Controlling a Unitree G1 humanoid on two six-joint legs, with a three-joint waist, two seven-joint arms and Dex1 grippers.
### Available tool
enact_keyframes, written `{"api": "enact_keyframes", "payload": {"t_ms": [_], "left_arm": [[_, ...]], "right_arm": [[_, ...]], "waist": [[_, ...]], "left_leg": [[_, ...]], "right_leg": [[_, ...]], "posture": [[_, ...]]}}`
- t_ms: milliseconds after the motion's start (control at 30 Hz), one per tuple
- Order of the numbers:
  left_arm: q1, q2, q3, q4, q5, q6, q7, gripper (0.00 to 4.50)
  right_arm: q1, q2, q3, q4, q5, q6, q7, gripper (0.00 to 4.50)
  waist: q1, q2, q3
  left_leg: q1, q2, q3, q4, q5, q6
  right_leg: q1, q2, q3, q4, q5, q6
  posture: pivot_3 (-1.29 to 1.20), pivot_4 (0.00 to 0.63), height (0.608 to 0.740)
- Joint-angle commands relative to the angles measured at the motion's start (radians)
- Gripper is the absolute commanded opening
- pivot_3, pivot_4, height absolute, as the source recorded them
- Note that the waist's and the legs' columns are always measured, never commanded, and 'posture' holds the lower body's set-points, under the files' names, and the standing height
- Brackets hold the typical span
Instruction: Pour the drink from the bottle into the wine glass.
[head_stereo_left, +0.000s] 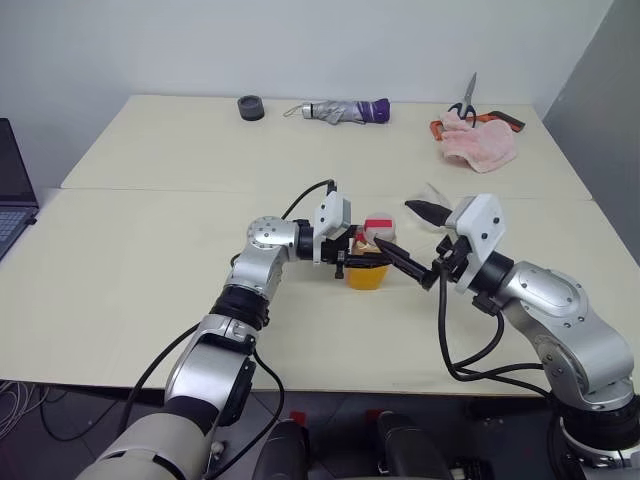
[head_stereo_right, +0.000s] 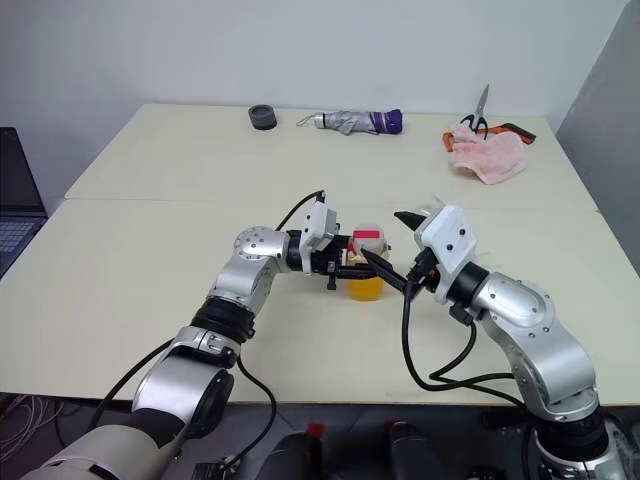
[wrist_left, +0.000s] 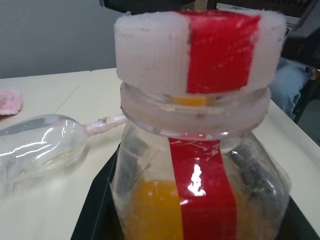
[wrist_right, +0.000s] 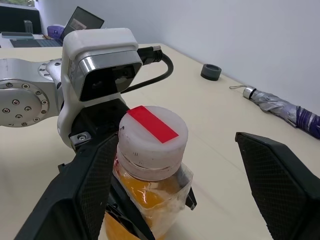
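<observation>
Gripping the bottle (head_stereo_left: 370, 255) from the side, the left gripper (head_stereo_left: 352, 258) has its two black fingers shut against the clear walls, one on each flank, with the cap (wrist_right: 152, 135) standing above them; the bottle is upright over the middle of the table (head_stereo_left: 150, 290), and whether its base touches the top I cannot tell; the drink (head_stereo_left: 367, 275) fills the lower part, bright orange, and a red strip runs up the front and across the whitish cap. Facing it from the other side, the right gripper (head_stereo_left: 420, 247) has its fingers spread wide and holds nothing; one finger (wrist_right: 82, 195) lies close beside the bottle's shoulder, nearly against it, while the other (wrist_right: 280, 185) stands well clear, so the cap sits toward the first finger rather than midway in the gap; contact there I cannot make out. In the left wrist view the glass (wrist_left: 42, 145) lies on its side on the table beyond the bottle, empty, its stem pointing toward the bottle's neck; it is apart from both grippers. Along the far edge lie a dark ring (head_stereo_left: 251, 107), a folded umbrella (head_stereo_left: 345, 111), scissors (head_stereo_left: 467, 100) and a pink cloth (head_stereo_left: 480, 145); a laptop (head_stereo_left: 12, 185) sits at the left edge.
</observation>
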Motion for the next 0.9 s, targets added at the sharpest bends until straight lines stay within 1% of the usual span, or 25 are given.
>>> {"api": "enact_keyframes", "payload": {"t_ms": [33,167,400,767,867,900], "left_arm": [[-0.027,-0.004,0.006,-0.017,-0.008,-0.017,-0.007,1.71],[-0.027,-0.004,0.006,-0.017,-0.007,-0.017,-0.006,1.71],[-0.030,-0.004,0.007,-0.011,-0.006,-0.019,-0.004,1.71],[-0.032,-0.004,0.009,-0.013,-0.010,-0.016,-0.006,1.71],[-0.030,-0.006,0.009,-0.019,-0.014,-0.012,-0.007,1.71],[-0.030,-0.006,0.010,-0.021,-0.016,-0.010,-0.008,1.71]], "right_arm": [[0.004,-0.012,-0.033,-0.046,0.016,-0.008,0.005,3.98],[0.003,-0.011,-0.030,-0.053,0.026,-0.004,0.011,3.98],[0.001,-0.008,-0.033,-0.083,0.093,0.036,0.024,3.98],[0.000,-0.045,-0.076,-0.097,0.194,0.085,0.043,3.98],[-0.008,-0.049,-0.092,-0.084,0.210,0.088,0.044,4.49],[-0.015,-0.044,-0.099,-0.079,0.219,0.090,0.039,4.50]], "waist": [[0.000,0.000,0.000],[0.000,0.000,0.000],[0.000,0.000,0.000],[0.000,0.000,0.000],[0.000,0.000,0.000],[0.000,0.000,0.000]], "left_leg": [[0.000,0.000,0.000,0.000,0.000,0.000],[0.000,0.000,0.000,0.000,0.000,0.000],[0.000,0.000,0.000,0.000,0.000,0.000],[0.000,0.000,0.000,0.000,0.000,0.000],[0.000,0.000,0.000,0.000,0.000,0.000],[0.000,0.000,0.000,0.000,0.000,0.000]], "right_leg": [[0.000,0.000,0.000,0.000,0.000,0.000],[0.000,0.000,0.000,0.000,0.000,0.000],[0.000,0.000,0.000,0.000,0.000,0.000],[0.000,0.000,0.000,0.000,0.000,0.000],[0.000,0.000,0.000,0.000,0.000,0.000],[0.000,0.000,0.000,0.000,0.000,0.000]], "posture": [[0.00,0.150,0.740],[0.00,0.150,0.740],[0.00,0.150,0.740],[0.00,0.150,0.740],[0.00,0.150,0.740],[0.00,0.150,0.740]]}}
